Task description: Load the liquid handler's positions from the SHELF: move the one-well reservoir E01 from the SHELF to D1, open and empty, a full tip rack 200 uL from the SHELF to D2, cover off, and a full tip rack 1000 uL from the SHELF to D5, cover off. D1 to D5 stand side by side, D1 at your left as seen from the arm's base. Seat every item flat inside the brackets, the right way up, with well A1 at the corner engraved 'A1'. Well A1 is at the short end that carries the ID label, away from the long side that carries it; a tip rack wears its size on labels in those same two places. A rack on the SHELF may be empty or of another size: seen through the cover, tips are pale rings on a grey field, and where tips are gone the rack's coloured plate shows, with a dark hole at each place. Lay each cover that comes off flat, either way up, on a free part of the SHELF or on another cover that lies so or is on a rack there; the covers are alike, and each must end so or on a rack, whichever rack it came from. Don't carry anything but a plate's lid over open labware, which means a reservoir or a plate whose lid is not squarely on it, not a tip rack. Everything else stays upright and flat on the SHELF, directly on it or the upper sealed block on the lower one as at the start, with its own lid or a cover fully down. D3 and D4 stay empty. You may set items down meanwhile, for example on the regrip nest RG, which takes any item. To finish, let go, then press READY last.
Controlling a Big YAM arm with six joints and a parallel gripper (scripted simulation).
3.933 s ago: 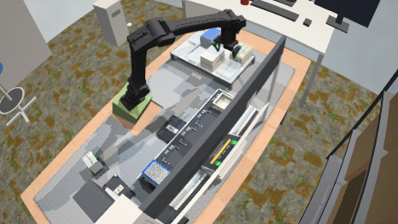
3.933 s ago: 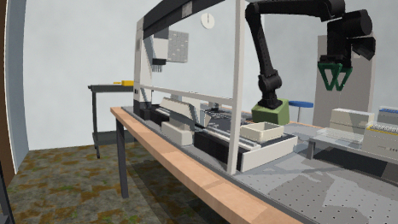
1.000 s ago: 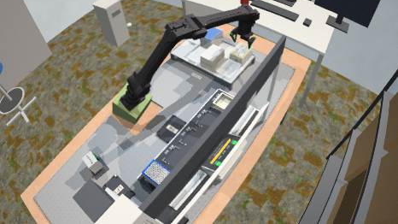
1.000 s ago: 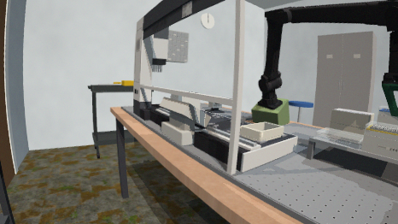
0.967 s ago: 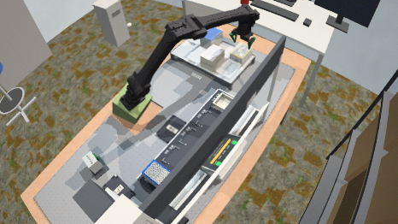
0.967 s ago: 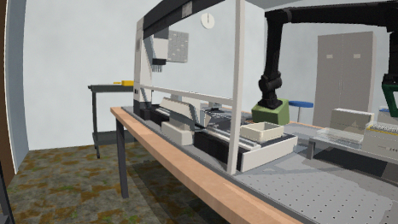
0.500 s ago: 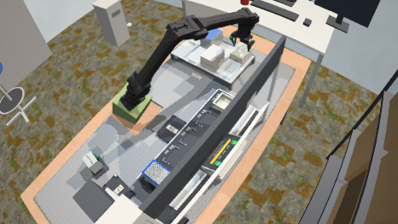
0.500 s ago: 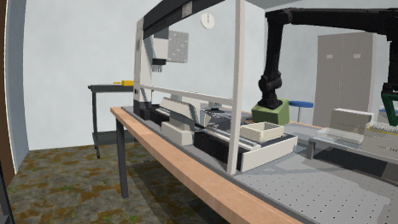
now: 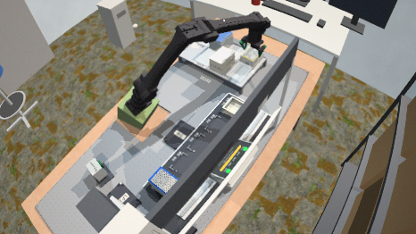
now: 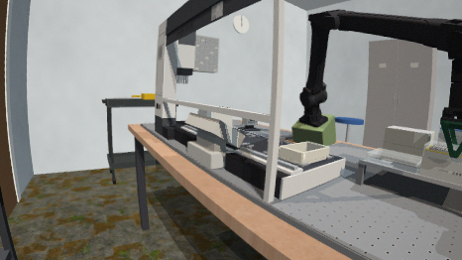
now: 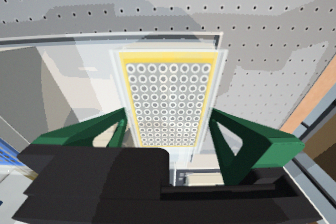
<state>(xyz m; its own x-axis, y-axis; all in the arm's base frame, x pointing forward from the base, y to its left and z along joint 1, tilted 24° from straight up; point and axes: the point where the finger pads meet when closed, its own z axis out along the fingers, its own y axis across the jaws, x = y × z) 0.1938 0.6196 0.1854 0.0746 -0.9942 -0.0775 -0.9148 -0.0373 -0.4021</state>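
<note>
My gripper (image 11: pixel 167 111) (image 9: pixel 253 47) (image 10: pixel 453 141) is open and empty. It hangs just above a yellow tip rack (image 11: pixel 167 95) (image 9: pixel 250 56) (image 10: pixel 435 148) on the SHELF (image 9: pixel 193 54), with a green finger on each long side of it. The rack is full of pale rings and sits under a clear cover. The cream one-well reservoir (image 9: pixel 233 104) (image 10: pixel 303 153) sits open at the deck's end position nearest the SHELF. A blue tip rack (image 9: pixel 162 179) with no cover sits at the deck's far end position.
On the SHELF stand two stacked pale blocks (image 9: pixel 222 59) (image 10: pixel 403 139), a blue rack (image 9: pixel 226 36) behind them and a clear cover (image 9: pixel 238 73) (image 10: pixel 397 156) lying flat. The handler's dark gantry beam (image 9: pixel 232 129) runs along the deck.
</note>
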